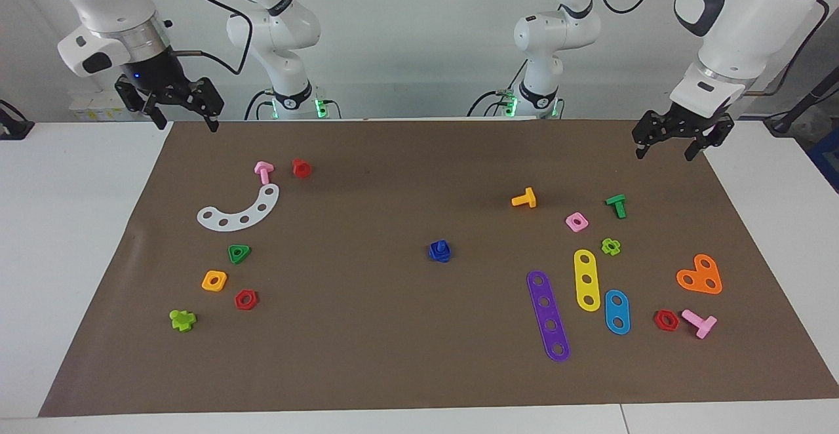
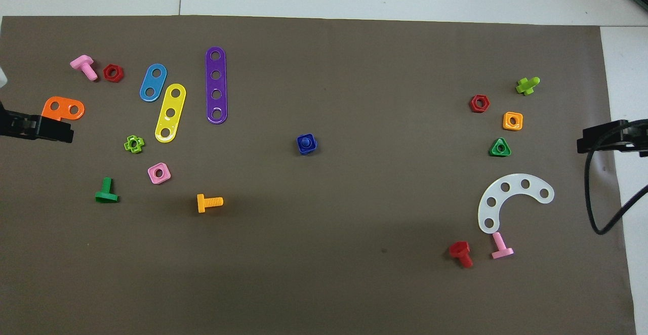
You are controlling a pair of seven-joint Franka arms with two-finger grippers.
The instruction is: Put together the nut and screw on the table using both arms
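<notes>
The dark blue nut lies in the middle of the brown mat on the table, with the dark blue screw seated in its hole, stub up. No gripper touches them. My left gripper hangs open and holds nothing, above the mat's edge at the left arm's end. Above the mat's edge at the right arm's end, my right gripper waits, open with nothing in it.
Toward the left arm's end lie an orange bolt, a pink nut, a green bolt, and purple, yellow and blue strips. Toward the right arm's end lie a white curved strip, a green triangular nut and an orange nut.
</notes>
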